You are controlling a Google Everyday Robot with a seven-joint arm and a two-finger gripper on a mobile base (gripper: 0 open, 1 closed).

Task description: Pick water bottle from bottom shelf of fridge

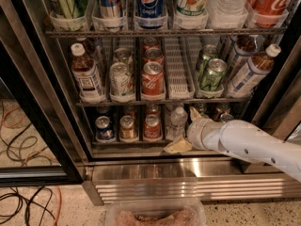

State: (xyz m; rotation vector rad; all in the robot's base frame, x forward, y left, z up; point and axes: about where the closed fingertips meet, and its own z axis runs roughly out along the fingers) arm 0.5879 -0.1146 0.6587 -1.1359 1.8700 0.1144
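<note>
The fridge (28, 102) stands open, with wire racks of cans and bottles. The water bottle (177, 120), small and clear with a white cap, stands on the bottom shelf (136, 140) to the right of three small soda cans. My gripper (185, 129) is at the front of that shelf, right beside the bottle. Its fingers are spread, one tan fingertip (176, 146) low in front of the bottle and the other (194, 112) up at the bottle's right. The jaws are open and hold nothing. My white arm (249, 145) comes in from the lower right.
The middle rack (169, 100) holds Coca-Cola cans, green cans and brown tea bottles (86, 74). More cans stand behind my wrist on the bottom shelf. A steel base grille (188, 182) runs below. Cables (23, 201) lie on the floor at left. A clear plastic tub (155, 214) sits at the bottom edge.
</note>
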